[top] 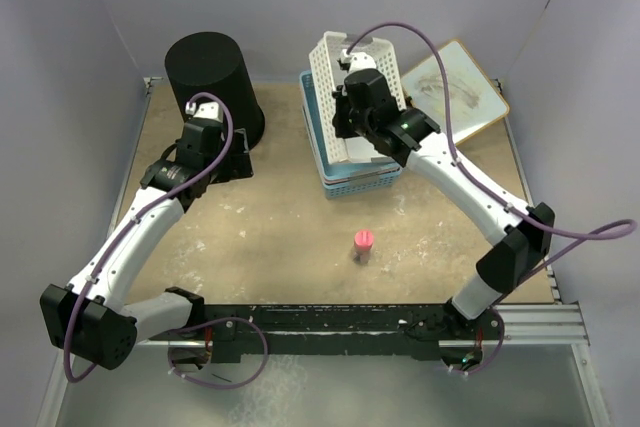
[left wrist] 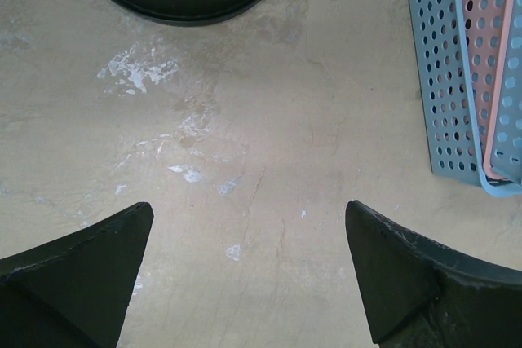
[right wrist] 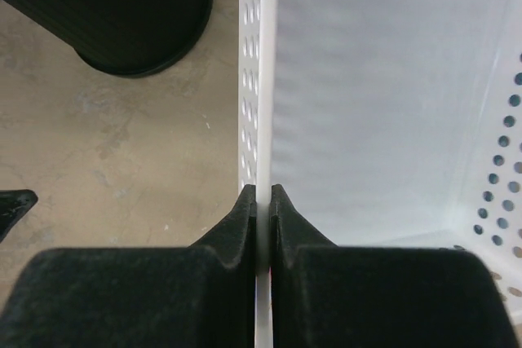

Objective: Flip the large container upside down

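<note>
Toward the upper left of the overhead frame, at the back of the desk (top: 280, 227), stands a black ribbed bucket bulkier than anything else around it. I judge it stiff, hollow and light for its bulk, but far too wide for me to span. The likely hold is a pinch across its thin wall at the rim, and I cannot tell whether the edge resting on the desk is that rim. Its plastic looks smooth enough to slip, though the ribs should help.

Right of it, in the upper centre, the large container, a white basket (top: 325, 77), is tipped up over a blue basket (top: 360, 182). My right end effector (right wrist: 263, 193) is clamped on the white basket's wall, so it is not free. My left end effector (left wrist: 249, 204) hangs just beside the bucket's foot, fingers spread wide and holding nothing. At lower centre a small pink cylinder (top: 363, 243) stands alone.
</note>
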Robot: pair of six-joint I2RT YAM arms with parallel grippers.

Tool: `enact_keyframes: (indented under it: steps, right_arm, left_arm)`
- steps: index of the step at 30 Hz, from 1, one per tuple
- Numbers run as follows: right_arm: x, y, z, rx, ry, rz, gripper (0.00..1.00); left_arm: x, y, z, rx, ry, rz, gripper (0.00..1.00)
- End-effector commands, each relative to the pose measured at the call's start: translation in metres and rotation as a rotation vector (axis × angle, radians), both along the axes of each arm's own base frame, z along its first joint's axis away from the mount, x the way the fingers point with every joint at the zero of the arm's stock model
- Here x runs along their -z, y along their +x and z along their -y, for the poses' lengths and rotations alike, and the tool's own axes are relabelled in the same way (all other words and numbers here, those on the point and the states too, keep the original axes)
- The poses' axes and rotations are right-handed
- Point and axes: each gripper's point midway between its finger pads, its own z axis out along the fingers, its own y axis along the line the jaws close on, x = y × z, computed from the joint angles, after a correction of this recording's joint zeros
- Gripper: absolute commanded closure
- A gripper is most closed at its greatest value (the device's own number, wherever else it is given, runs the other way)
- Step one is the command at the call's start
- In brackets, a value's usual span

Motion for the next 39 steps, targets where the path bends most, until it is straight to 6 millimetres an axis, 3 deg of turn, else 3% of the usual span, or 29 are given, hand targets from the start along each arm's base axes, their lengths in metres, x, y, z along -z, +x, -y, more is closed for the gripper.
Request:
enact_keyframes:
  steps: [1, 6, 10, 14, 18, 25, 35, 39]
  right_arm:
    - [-0.063, 0.002, 0.007, 0.007, 0.063, 0.165, 1.0]
    - [-0.086, -0.011, 0.004, -0.055, 0.104, 0.191, 1.0]
    - [-0.107, -0.033, -0.01, -0.19, 0.176, 0.196, 1.0]
    - [-0.121, -0.065, -0.029, -0.373, 0.263, 0.175, 1.0]
    - [-0.124, -0.094, -0.04, -0.522, 0.327, 0.166, 1.0]
    - [-0.119, -0.114, -0.034, -0.585, 0.319, 0.176, 1.0]
    - [-0.129, -0.131, -0.01, -0.546, 0.33, 0.237, 1.0]
    - [-0.129, -0.137, -0.011, -0.58, 0.328, 0.243, 1.0]
  left_arm:
    - [-0.012, 0.005, 0.004, 0.007, -0.033, 0.055, 0.01]
    - [-0.016, 0.006, 0.001, -0.005, -0.028, 0.066, 0.01]
    - [-0.027, 0.008, -0.006, -0.036, -0.004, 0.087, 0.01]
    - [-0.052, 0.013, -0.021, -0.094, 0.025, 0.13, 0.01]
    - [-0.089, 0.015, -0.017, -0.083, -0.015, 0.212, 0.0]
    - [-0.141, 0.01, -0.01, -0.037, -0.091, 0.363, 0.0]
    - [-0.183, -0.015, -0.014, 0.024, -0.131, 0.602, 0.01]
    - [-0.198, -0.026, -0.009, 0.09, -0.131, 0.667, 0.01]
